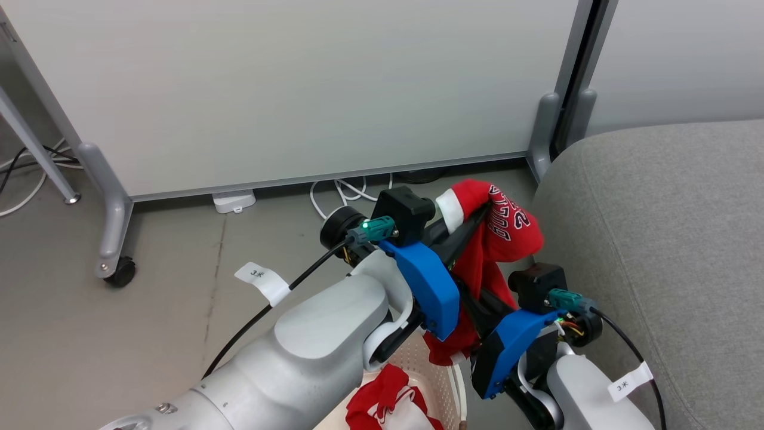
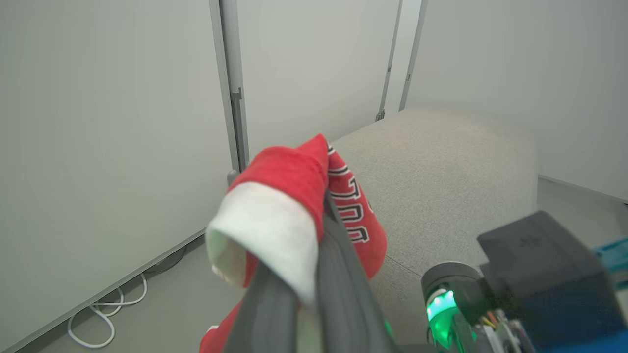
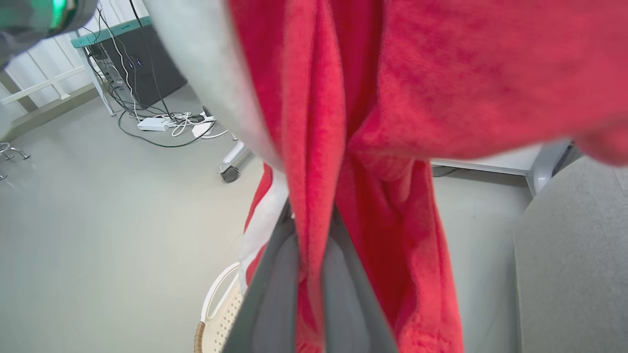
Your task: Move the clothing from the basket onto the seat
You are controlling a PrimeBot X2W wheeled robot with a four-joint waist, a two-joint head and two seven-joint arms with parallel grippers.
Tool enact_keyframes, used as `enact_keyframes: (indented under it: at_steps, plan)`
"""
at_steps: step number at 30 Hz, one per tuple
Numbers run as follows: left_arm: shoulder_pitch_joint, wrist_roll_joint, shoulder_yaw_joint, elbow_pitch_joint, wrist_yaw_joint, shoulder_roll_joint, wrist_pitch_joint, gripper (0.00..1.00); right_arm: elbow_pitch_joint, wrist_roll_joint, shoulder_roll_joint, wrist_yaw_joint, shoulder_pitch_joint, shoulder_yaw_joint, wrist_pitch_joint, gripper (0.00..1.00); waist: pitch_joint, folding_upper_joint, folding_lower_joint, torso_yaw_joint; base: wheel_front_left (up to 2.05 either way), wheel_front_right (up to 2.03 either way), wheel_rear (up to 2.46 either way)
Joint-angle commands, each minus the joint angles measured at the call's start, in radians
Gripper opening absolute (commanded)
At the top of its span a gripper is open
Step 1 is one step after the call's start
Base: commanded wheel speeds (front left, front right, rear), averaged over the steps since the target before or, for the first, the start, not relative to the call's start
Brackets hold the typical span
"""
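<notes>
Left gripper [image 1: 480, 212]: raised above the basket, its fingers [image 2: 343, 279] pressed together on the top fold of the held garment, right by the white band.
Right gripper [image 3: 311, 220]: lower and nearer the robot, its fingers [image 3: 274, 294] pinching a bunch of the same garment, with red cloth squeezed between them.
Held garment [image 1: 507, 236]: red, with a white band and dark-outlined lettering. It is draped over the left fingertips and hangs down to the right gripper, in the air just beside the seat's rounded edge. Whether it brushes the seat I cannot tell from these angles.
Second garment [image 1: 388, 400]: red and white, crumpled inside the basket.
Basket [image 1: 430, 364]: cream, with perforated walls, on the floor [image 1: 179, 298] below both arms and close to the seat's front.
Seat [image 1: 656, 239]: large grey upholstered cushion at the right of the head view.
Partition [image 1: 298, 89]: pale panel on a grey wheeled foot beyond the grippers, with white cables [image 1: 340, 194] lying at its base.
</notes>
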Motion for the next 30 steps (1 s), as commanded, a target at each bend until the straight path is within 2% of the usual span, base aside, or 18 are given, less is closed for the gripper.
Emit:
enact_keyframes:
  at_steps: [1, 2, 3, 4, 19, 24, 30]
  plan:
    - [-0.012, -0.005, -0.002, 0.004, 0.001, 0.001, -0.006, 0.0, 0.002, 0.003, -0.003, 0.0, -0.013, -0.001, -0.007, 0.0, -0.001, 0.0, 0.0, -0.001, 0.0, 0.0, 0.0]
    - [-0.012, -0.006, -0.004, 0.005, 0.001, 0.001, -0.007, 0.31, 0.002, 0.004, -0.003, 0.0, -0.011, 0.0, -0.008, 0.0, -0.002, 0.0, 0.0, -0.001, 0.0, 0.0, 0.0]
    - [-0.013, -0.005, -0.006, 0.006, 0.003, 0.0, -0.007, 0.77, 0.002, 0.005, -0.003, 0.0, -0.008, 0.001, -0.01, 0.0, -0.003, 0.0, 0.0, -0.001, 0.0, 0.0, 0.0]
    - [-0.014, -0.006, -0.009, 0.008, 0.005, 0.001, -0.007, 1.0, 0.002, 0.007, -0.003, 0.0, -0.006, 0.002, -0.011, 0.0, -0.004, 0.0, 0.0, -0.001, 0.0, 0.0, 0.0]
    - [0.023, -0.028, -0.004, 0.052, 0.027, 0.001, -0.012, 1.0, -0.011, 0.002, -0.003, 0.0, 0.022, -0.017, -0.009, 0.0, -0.017, 0.0, 0.0, -0.003, 0.0, 0.0, 0.0]
    - [0.069, -0.002, 0.061, 0.046, 0.038, 0.029, -0.025, 1.0, -0.034, -0.014, -0.003, 0.0, 0.037, -0.053, -0.011, 0.0, -0.019, 0.0, 0.0, 0.0, 0.0, 0.0, 0.0]
    - [0.201, 0.103, 0.229, -0.08, 0.027, 0.107, -0.025, 1.0, -0.086, -0.038, -0.003, 0.0, 0.068, -0.107, -0.005, 0.0, -0.011, 0.0, 0.0, 0.001, 0.0, 0.0, 0.0]
